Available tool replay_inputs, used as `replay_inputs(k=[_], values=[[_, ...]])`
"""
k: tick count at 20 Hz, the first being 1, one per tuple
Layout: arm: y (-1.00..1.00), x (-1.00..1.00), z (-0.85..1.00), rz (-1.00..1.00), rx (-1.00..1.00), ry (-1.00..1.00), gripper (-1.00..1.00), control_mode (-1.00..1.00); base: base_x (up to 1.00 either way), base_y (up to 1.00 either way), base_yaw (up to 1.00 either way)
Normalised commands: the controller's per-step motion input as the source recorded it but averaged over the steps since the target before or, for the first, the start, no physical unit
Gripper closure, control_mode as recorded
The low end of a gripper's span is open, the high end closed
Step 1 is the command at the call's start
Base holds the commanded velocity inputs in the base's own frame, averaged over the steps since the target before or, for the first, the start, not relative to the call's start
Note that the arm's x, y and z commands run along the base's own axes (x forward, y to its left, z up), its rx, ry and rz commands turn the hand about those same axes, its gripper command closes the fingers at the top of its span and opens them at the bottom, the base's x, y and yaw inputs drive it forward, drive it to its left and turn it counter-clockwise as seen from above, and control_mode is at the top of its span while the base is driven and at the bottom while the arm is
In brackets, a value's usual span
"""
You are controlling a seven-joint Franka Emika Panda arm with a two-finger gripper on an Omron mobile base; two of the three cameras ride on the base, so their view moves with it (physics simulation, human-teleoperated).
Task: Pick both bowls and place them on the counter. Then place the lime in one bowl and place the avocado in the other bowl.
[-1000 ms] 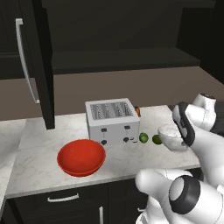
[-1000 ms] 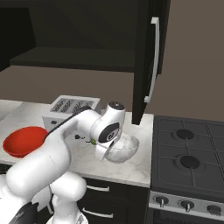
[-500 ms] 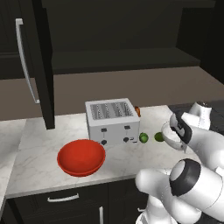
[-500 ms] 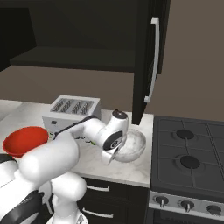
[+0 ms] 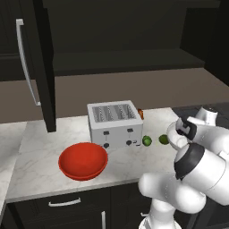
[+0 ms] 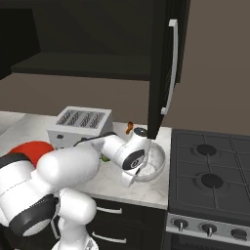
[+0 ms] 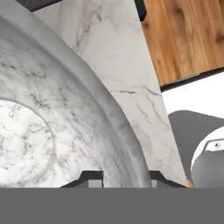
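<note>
The white bowl with grey marbling (image 6: 152,162) sits low at the right end of the counter (image 6: 110,184), beside the stove. My gripper (image 6: 138,170) is shut on its near rim. In the hand view the rim (image 7: 124,144) runs between my fingertips (image 7: 90,177), with the bowl's inside to the left. In the left base view my arm hides most of this bowl (image 5: 171,136). The red bowl (image 5: 82,160) rests on the counter (image 5: 36,147) left of the toaster. Two small green fruits (image 5: 146,141) (image 5: 164,139), the lime and the avocado, lie right of the toaster; I cannot tell which is which.
A silver toaster (image 5: 114,123) stands mid-counter with a small orange thing (image 5: 141,113) behind it. A stove (image 6: 210,176) adjoins the counter's right end. An open dark cabinet door (image 6: 166,63) hangs above the bowl, and another door (image 5: 40,67) at the left.
My arm has carried the marbled bowl a little to the right, toward the stove end of the counter. The red bowl, toaster and left fruit have stayed put; the right fruit has shifted slightly right.
</note>
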Motion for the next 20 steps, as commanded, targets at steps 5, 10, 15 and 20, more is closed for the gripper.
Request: replay_inputs(k=[5, 10, 15, 20], values=[[-0.31, 0.0, -0.1, 0.0, 0.0, 0.13, 1.0, -1.0, 0.0, 0.0, 0.0], [-0.3, 0.0, -0.01, 0.0, 0.0, 0.13, 1.0, -1.0, 0.0, 0.0, 0.0], [-0.1, 0.0, 0.0, 0.0, 0.0, 0.11, 1.0, -1.0, 0.0, 0.0, 0.0], [-0.02, -0.02, 0.0, 0.0, 0.0, 0.1, 1.0, -1.0, 0.0, 0.0, 0.0]])
